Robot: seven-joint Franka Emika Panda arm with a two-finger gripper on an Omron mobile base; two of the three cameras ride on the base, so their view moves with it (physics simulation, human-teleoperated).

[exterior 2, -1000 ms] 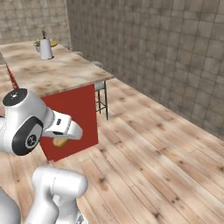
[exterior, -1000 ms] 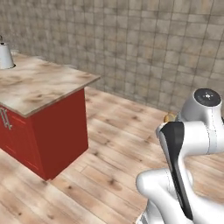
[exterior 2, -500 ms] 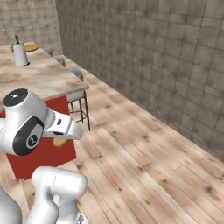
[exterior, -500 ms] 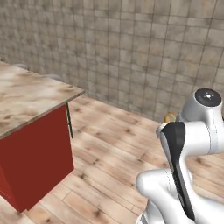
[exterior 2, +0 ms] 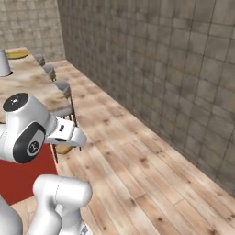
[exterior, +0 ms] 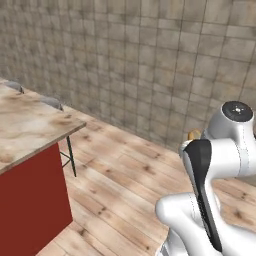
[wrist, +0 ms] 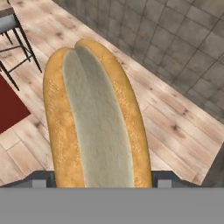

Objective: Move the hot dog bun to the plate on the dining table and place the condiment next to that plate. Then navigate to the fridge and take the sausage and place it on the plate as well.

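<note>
End effector (wrist: 98,183) of mine is clamped on the hot dog bun (wrist: 94,118), held over wood floor (wrist: 175,127). Dining table (exterior: 30,130) lies at nine o'clock in left base view.

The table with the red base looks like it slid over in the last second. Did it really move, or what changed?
The dining table itself did not move: the base drove and turned, so both base views swung along the table and the stools came into view. Nothing was picked up or let go. The arm kept its pose, and the tool still holds the hot dog bun.
</note>
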